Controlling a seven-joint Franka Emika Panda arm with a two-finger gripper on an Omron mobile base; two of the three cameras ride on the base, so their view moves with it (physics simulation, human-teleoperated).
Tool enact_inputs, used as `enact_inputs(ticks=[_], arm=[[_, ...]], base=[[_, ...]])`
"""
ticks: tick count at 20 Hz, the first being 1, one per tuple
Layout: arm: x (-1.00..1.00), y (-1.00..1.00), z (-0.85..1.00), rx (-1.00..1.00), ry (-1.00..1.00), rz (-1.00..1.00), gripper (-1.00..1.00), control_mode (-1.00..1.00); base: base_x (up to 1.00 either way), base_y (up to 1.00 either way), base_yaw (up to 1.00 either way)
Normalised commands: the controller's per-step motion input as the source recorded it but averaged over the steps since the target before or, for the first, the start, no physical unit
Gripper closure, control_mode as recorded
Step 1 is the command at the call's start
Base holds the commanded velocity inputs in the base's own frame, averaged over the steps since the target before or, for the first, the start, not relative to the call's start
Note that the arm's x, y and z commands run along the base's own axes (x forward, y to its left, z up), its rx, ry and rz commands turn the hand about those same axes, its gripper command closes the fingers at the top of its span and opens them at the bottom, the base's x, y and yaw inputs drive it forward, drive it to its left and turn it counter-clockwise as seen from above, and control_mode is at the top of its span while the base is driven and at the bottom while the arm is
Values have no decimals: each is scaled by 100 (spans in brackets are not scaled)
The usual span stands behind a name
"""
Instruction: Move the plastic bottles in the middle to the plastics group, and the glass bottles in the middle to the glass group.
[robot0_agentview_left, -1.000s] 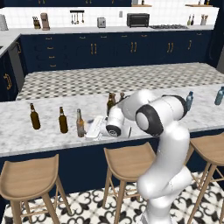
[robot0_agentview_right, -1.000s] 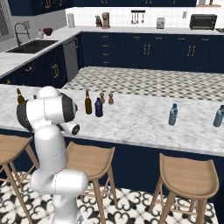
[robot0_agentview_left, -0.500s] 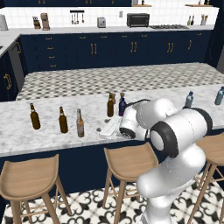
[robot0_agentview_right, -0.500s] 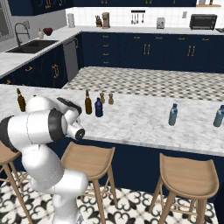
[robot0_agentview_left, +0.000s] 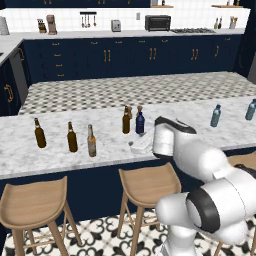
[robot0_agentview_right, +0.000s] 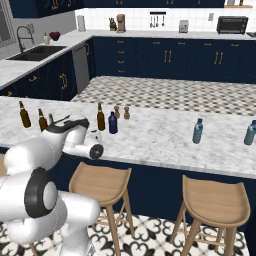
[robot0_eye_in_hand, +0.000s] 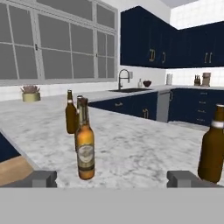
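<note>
My gripper (robot0_eye_in_hand: 112, 178) sitting wide open, holding nothing, aiming low across marble counter (robot0_agentview_left: 110, 150). Amber grey-label bottle (robot0_eye_in_hand: 85, 146) standing upright just ahead, left of center; two dark brown beer bottles (robot0_agentview_left: 40, 133) standing behind it. Dark brown bottle (robot0_agentview_left: 126, 120) and navy plastic bottle (robot0_agentview_left: 140, 123) side by side mid-counter. Two teal bottles (robot0_agentview_right: 198, 131) standing well apart at far end.

Navy bottle (robot0_agentview_right: 113, 123) just beside dark brown bottle (robot0_agentview_right: 100, 117) mid-counter; two teal bottles (robot0_agentview_right: 198, 131) far right.
</note>
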Motion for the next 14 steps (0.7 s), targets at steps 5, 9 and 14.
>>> enact_inputs(ticks=[5,9,14], arm=[[-25,-76,13,-11,-3,-9,-100,-100],[0,-74,11,-8,0,-8,-100,-100],[0,-70,3,-4,0,-8,-100,-100]], base=[[0,0,0],[0,0,0],[0,0,0]])
